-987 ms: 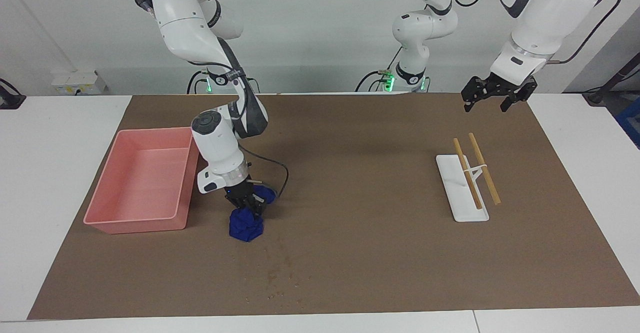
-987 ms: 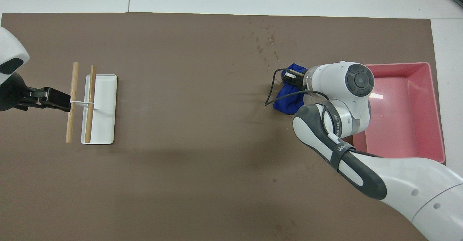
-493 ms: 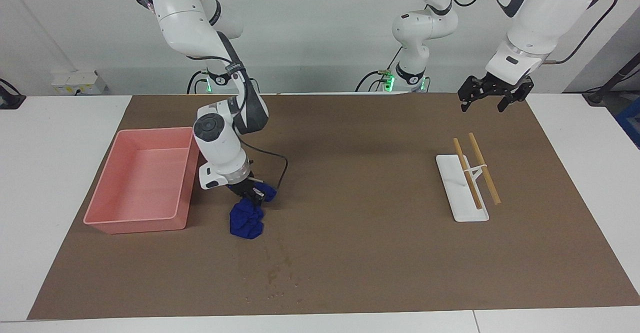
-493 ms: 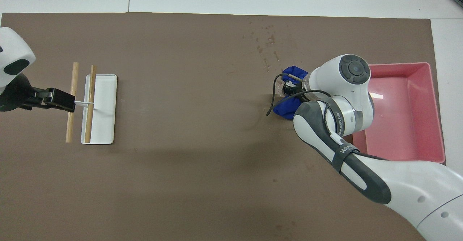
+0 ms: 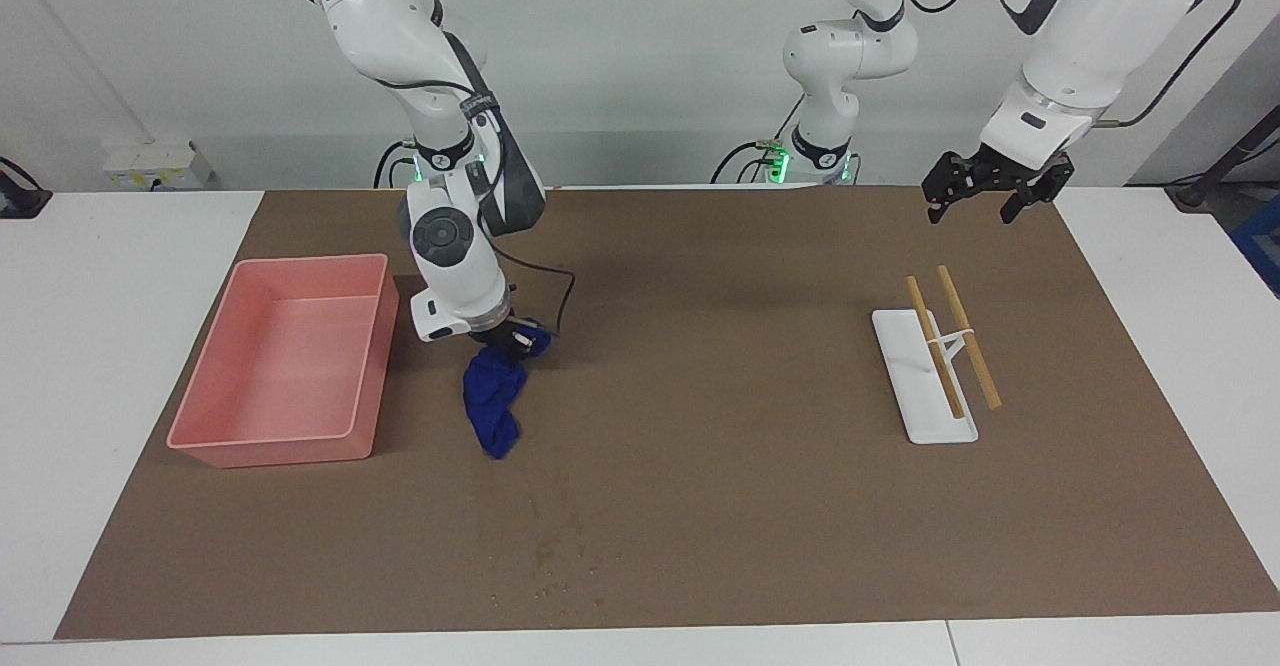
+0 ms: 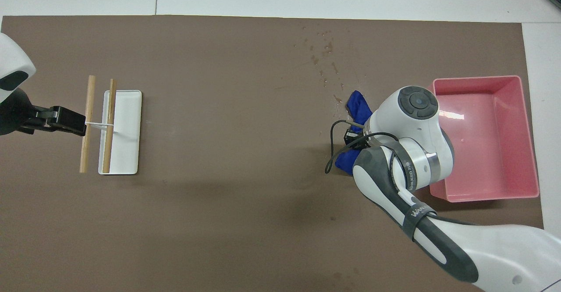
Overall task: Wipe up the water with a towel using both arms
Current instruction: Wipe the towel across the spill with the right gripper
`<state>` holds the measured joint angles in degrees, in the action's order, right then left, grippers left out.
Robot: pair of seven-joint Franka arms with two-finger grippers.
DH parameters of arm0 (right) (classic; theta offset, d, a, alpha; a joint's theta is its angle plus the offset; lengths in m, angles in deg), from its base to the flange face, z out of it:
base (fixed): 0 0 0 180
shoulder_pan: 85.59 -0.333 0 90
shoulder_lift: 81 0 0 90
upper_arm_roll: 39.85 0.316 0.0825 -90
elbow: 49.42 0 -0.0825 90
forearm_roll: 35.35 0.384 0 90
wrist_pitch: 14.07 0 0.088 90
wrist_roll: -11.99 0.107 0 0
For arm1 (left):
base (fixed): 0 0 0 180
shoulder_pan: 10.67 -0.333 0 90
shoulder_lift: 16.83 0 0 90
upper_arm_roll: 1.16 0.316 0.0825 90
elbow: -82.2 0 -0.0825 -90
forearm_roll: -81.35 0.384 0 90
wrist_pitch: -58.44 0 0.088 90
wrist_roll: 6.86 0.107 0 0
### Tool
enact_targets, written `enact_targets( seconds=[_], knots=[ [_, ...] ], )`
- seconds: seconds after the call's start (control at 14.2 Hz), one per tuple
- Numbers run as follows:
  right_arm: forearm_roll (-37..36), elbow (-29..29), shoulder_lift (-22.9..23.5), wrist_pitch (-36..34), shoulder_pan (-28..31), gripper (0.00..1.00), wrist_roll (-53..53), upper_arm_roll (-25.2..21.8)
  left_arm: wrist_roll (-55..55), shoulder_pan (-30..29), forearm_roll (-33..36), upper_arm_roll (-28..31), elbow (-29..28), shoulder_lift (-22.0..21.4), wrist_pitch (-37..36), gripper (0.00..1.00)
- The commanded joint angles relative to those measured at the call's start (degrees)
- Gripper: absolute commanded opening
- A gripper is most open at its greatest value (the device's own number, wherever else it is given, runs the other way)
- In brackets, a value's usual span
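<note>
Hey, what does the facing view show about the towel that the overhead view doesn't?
Facing only: the towel lies stretched out on the mat from the right gripper. Both: the water lies farther from the robots than the towel; right gripper shut on the towel beside the pink tray; left gripper waits open above the mat.

Robotics lab: white arms (image 5: pixel 420 66) with cabled, green-lit bases (image 5: pixel 775 161) along a plain white wall (image 5: pixel 640 66), white table (image 5: pixel 110 276) under a brown mat (image 5: pixel 700 506), wall sockets (image 5: pixel 150 161), overhead camera setup.
</note>
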<state>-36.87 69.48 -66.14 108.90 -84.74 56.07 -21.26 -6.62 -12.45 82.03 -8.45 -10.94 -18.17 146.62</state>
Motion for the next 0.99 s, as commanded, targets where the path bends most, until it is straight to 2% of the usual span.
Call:
enact_targets(
  seconds=[0.0,0.28,0.42,0.7,0.92],
  knots=[
    [-0.7,8.6,-6.7,-3.7,0.3,0.00,0.8,1.0,0.3,0.8,0.6,0.8,-1.7,-1.5,0.5,1.00],
    [2.7,9.0,-12.3,-11.6,-0.8,0.00,0.3,1.0,0.3,0.8,0.6,0.8,-1.7,-1.6,0.5,1.00],
    [4.7,5.0,-14.4,-13.9,-0.5,0.00,-2.1,0.9,0.3,0.8,0.6,0.8,-1.8,-1.6,0.5,1.00],
    [6.4,-8.1,-17.2,-27.0,0.6,0.00,-2.2,0.0,0.3,0.8,0.6,0.8,-1.7,-1.6,0.5,1.00],
    [5.7,-15.8,-17.1,-29.2,6.5,0.00,-5.4,-0.2,0.3,0.8,0.6,0.8,-1.7,-1.6,0.5,1.00]
  ],
)
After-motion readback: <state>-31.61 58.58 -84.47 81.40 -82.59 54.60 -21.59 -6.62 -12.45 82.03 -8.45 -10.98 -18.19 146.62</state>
